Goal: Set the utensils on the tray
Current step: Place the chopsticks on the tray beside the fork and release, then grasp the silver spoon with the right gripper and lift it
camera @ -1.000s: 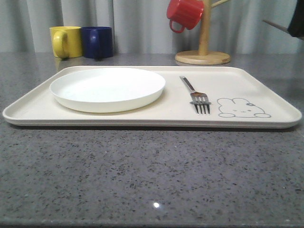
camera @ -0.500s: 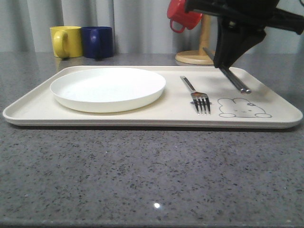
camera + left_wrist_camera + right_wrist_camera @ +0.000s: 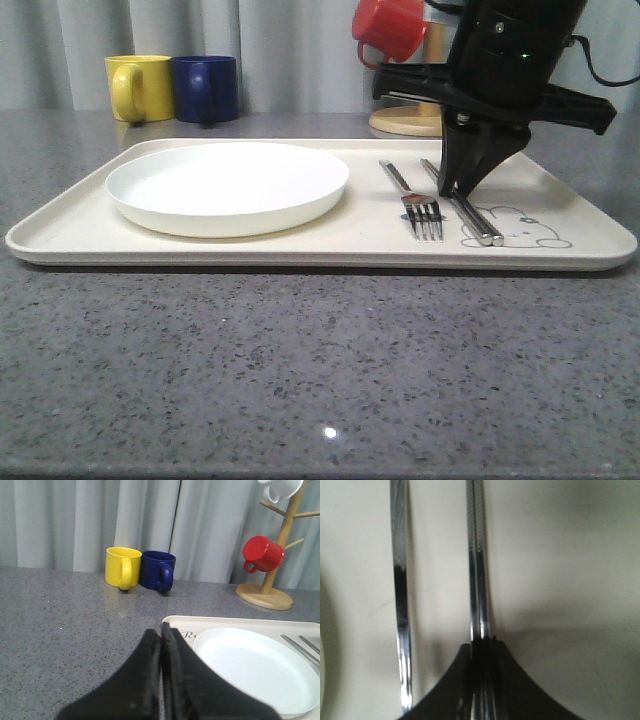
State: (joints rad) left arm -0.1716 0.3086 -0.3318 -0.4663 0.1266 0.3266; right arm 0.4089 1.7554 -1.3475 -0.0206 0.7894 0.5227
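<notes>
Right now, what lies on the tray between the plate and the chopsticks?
In the front view, the fork lies between the plate and the chopsticks, on the tray.

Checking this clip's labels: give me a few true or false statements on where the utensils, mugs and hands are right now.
1. The right hand is closed on the chopsticks, low over the tray. True.
2. The fork lies on the white plate. False: it lies on the tray, beside the plate.
3. The red mug hangs on the wooden mug tree. True.
4. The left hand holds a spoon. False: its fingers are shut on nothing.
5. The yellow mug stands on the tray. False: it stands behind the tray, next to the blue mug.
</notes>
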